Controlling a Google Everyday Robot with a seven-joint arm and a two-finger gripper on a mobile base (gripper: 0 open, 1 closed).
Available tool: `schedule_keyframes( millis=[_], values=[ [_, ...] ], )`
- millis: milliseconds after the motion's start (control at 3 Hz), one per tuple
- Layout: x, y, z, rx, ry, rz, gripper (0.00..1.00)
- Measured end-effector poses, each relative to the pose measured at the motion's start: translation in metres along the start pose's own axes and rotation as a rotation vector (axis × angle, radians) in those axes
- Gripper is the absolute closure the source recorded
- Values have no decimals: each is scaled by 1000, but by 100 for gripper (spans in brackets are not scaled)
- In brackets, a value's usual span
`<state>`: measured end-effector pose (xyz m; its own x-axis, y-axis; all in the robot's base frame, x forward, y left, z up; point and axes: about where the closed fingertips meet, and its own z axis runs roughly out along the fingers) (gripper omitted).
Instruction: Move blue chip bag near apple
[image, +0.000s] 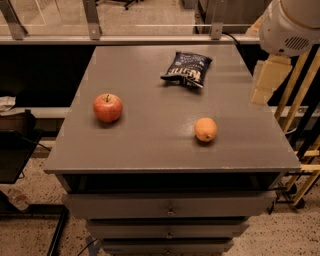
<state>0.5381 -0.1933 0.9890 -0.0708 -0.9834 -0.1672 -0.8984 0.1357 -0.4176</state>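
Note:
The blue chip bag lies flat at the back of the grey table, right of centre. The red apple stands on the left side, nearer the front, well apart from the bag. My gripper hangs at the right edge of the table, above the surface, to the right of the bag and holding nothing. The white arm housing sits above it at the top right.
A small orange fruit sits on the front right of the table. Drawers are below the tabletop. A rail with glass panels runs behind the table. Wooden frames stand to the right.

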Motion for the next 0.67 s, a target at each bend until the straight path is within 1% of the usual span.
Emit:
schedule_keyframes(
  millis=[333, 667],
  values=[
    [-5, -6, 9, 9, -49, -11, 0],
    [-18, -35, 39, 16, -90, -64, 0]
  ],
)
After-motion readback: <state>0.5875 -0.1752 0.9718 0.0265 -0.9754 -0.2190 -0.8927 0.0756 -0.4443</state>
